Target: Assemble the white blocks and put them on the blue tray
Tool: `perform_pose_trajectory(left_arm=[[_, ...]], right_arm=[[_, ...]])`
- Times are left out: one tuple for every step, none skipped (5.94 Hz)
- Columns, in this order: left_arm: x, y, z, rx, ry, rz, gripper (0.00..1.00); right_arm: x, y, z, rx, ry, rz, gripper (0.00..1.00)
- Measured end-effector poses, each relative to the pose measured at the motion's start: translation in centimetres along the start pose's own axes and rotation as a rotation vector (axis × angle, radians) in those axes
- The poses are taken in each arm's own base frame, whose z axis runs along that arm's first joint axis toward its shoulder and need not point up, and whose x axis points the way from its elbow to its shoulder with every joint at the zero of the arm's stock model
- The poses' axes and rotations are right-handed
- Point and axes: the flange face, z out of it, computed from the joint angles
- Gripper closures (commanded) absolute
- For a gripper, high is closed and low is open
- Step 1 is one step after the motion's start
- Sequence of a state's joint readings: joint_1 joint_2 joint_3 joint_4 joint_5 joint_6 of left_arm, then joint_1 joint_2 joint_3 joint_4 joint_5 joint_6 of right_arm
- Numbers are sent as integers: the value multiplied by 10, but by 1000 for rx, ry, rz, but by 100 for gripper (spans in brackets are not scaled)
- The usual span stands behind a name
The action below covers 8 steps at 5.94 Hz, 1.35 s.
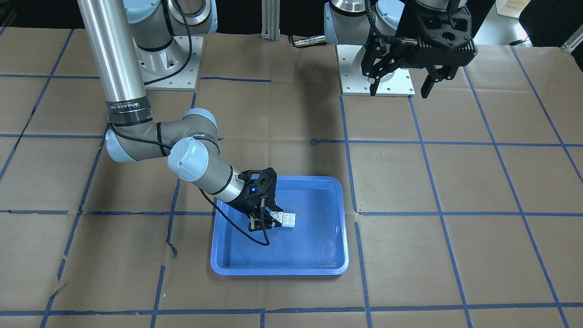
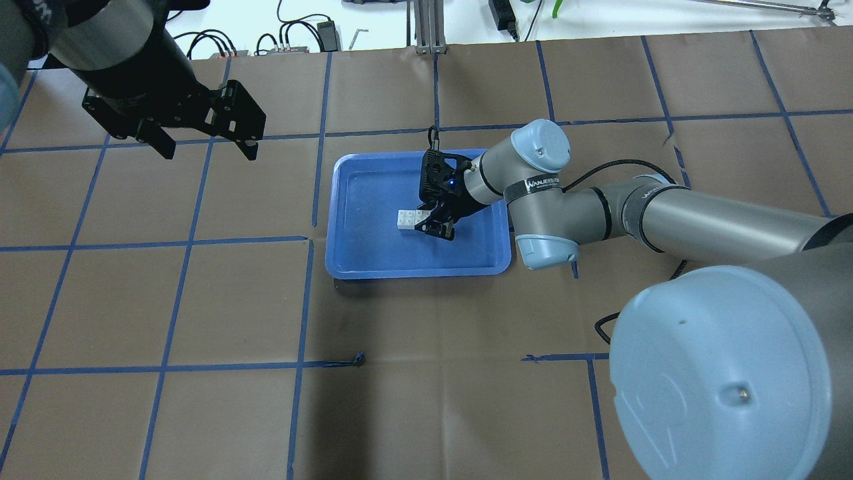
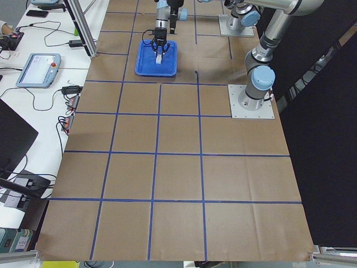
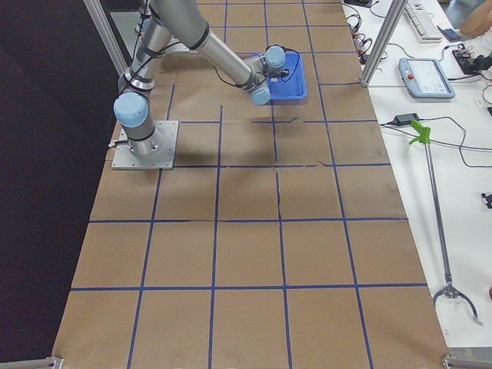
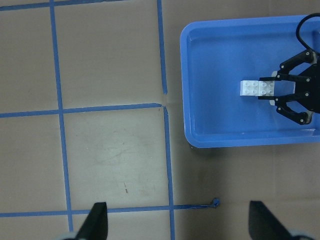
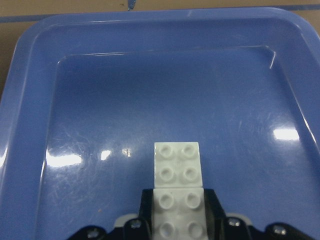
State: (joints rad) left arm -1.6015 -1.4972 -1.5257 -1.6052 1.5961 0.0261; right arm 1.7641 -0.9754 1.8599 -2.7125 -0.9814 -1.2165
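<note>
White blocks (image 6: 177, 167) joined, inside blue tray (image 2: 373, 253) | right jaws clamped on one block | left jaws wide, well left of tray

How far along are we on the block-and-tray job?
Done: the white blocks sit end to end, touching, inside the blue tray; whether they are locked together I cannot tell. In hand: the right tool is closed on one block. Left: release and pull clear. The left tool hangs open, away from the tray.
</note>
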Motion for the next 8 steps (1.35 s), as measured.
perform_pose_trajectory(left_arm=[[0, 0, 0, -1, 0, 0, 1], [0, 0, 0, -1, 1, 0, 1], [0, 0, 0, -1, 1, 0, 1], [0, 0, 0, -1, 1, 0, 1], [0, 0, 0, -1, 1, 0, 1], [0, 0, 0, 0, 1, 0, 1], [0, 0, 0, 0, 1, 0, 1], [0, 0, 0, 0, 1, 0, 1]], right_arm=[[0, 1, 2, -1, -2, 1, 74], [0, 3, 4, 0, -4, 2, 74], [1, 3, 6, 0, -4, 3, 74], [1, 4, 6, 0, -4, 3, 69], [1, 4, 6, 1, -4, 3, 60], [1, 3, 6, 3, -5, 4, 52], [1, 3, 6, 7, -7, 4, 40], [1, 3, 7, 9, -9, 5, 35]])
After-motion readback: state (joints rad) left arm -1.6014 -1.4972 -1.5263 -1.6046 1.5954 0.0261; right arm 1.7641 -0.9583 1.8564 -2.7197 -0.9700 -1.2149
